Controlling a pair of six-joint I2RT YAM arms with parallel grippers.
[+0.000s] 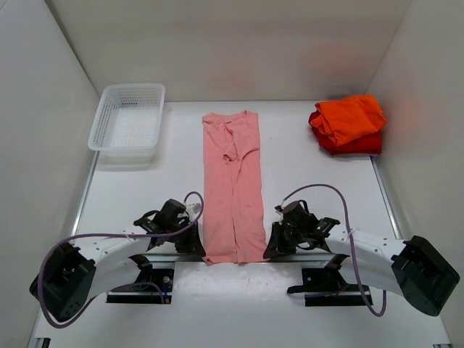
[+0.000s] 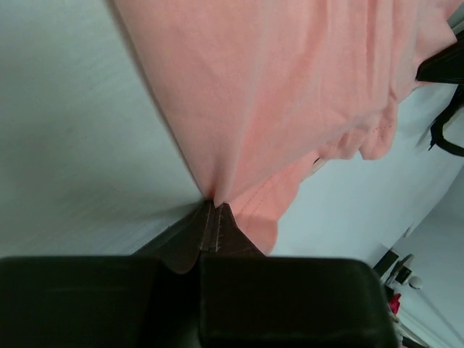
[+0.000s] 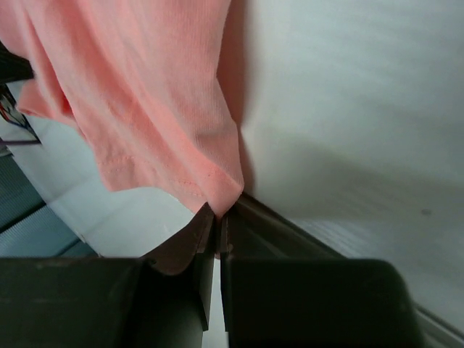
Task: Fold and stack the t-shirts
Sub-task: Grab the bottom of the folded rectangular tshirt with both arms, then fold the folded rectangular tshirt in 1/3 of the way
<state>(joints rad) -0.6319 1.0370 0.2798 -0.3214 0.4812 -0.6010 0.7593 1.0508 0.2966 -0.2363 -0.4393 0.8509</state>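
Table (image 1: pixel 159 188): white, walled on three sides, with both arm bases bolted at its 6 o'clock edge.
salmon-pink t-shirt (image 1: pixel 232 185): laid flat down the middle of the table as a long narrow strip, with the neck end toward 12 o'clock and the hem end toward 6 o'clock. One sleeve is seen folded inward over the upper part.
left gripper (image 1: pixel 197 246): set at 7 o'clock of the strip, jaws pressed together on the left hem corner. In the left wrist view the pink cloth is seen pinched between the dark fingertips (image 2: pixel 196 243) and gathered to a point there.
right gripper (image 1: pixel 272 248): set at 5 o'clock of the strip, jaws clamped on the right hem corner. In the right wrist view the stitched hem edge is seen caught between the fingertips (image 3: pixel 190 243).
hem height: whether the pinched corners are raised off the table cannot be told.
orange t-shirt (image 1: pixel 349 116): folded and placed at 2 o'clock on the table, resting on the red one.
red t-shirt (image 1: pixel 357 145): folded beneath the orange t-shirt, its edge shown at the 6 o'clock side of the pile, well apart from the pink strip.
basket (image 1: pixel 127 119): white plastic mesh, placed at 10 o'clock near the far wall.
cables (image 1: pixel 109 235): purple, looped from each arm's base end to its wrist.
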